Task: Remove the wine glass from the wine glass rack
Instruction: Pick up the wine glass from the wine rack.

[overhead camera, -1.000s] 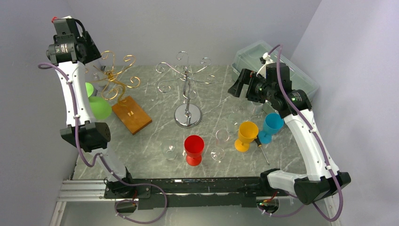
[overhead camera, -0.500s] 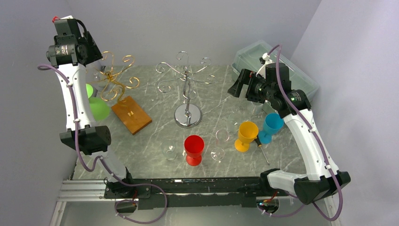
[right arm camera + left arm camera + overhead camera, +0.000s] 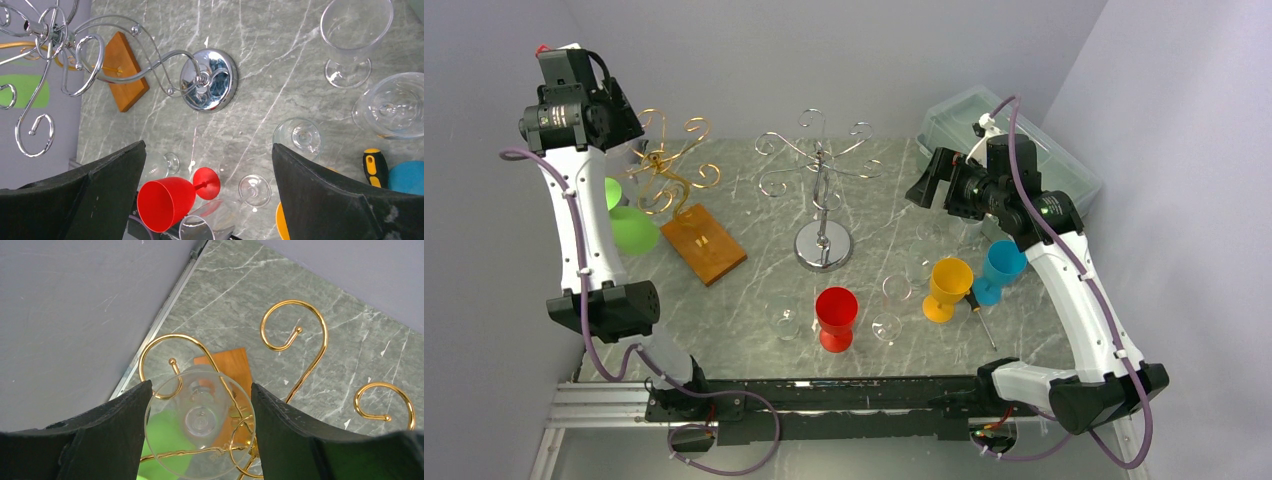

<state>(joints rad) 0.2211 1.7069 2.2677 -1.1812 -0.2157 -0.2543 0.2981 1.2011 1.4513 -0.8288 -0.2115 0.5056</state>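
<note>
A clear wine glass shows foot-first in the left wrist view, its round foot spanning the gap between my left fingers and touching both. My left gripper is shut on that foot, high at the back left beside the gold wire rack. The rack's gold curls lie below and behind the glass, and its wooden base rests on the table. My right gripper hangs open above the table's right side, with nothing between its fingers.
A silver rack on a round chrome base stands mid-table. A green glass sits at the left. Red, yellow and blue glasses, several clear ones, and a screwdriver sit in front. A clear bin is back right.
My left arm has drawn slightly toward the front with the glass, its elbow sinking lower. The right arm has barely shifted.
</note>
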